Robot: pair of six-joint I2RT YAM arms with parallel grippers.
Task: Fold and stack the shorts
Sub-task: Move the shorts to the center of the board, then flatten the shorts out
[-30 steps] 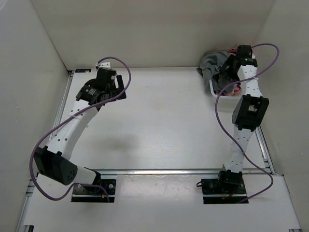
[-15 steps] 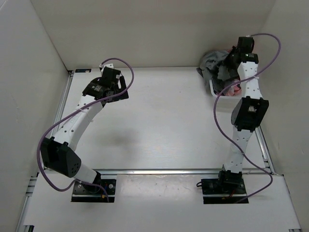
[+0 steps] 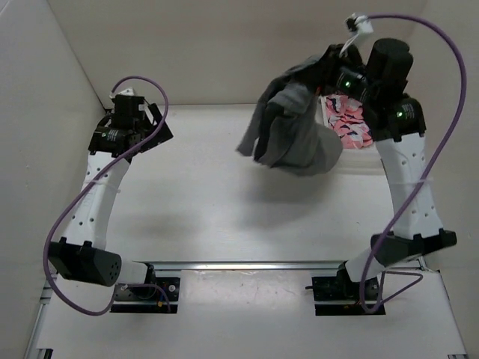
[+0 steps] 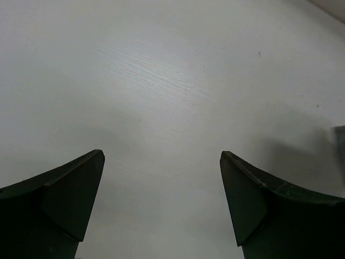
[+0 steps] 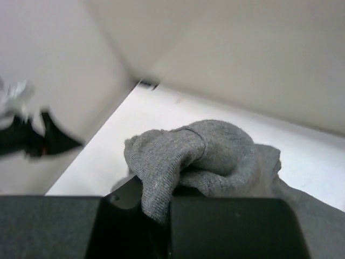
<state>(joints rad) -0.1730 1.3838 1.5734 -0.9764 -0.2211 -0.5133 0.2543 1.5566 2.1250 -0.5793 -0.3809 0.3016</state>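
The grey shorts [image 3: 293,134] hang bunched in the air over the back right of the table, held by one gathered fold. My right gripper [image 3: 331,73] is shut on that fold, high above the table. In the right wrist view the grey fabric [image 5: 199,151] bulges out from between the black fingers of the right gripper [image 5: 161,208]. My left gripper [image 3: 153,129] is at the far left near the back wall, open and apart from the shorts. The left wrist view shows only bare white table between the wide-spread fingers of the left gripper [image 4: 161,156].
A pink patterned garment [image 3: 349,123] lies at the back right, just to the right of the hanging shorts. White walls [image 3: 45,112] close the table on the left, back and right. A metal rail [image 3: 247,265] runs along the front by the arm bases.
The right gripper shut on the shorts in the back-right pile and lifted them up and to the left. The left arm swung back towards the left wall, still open.
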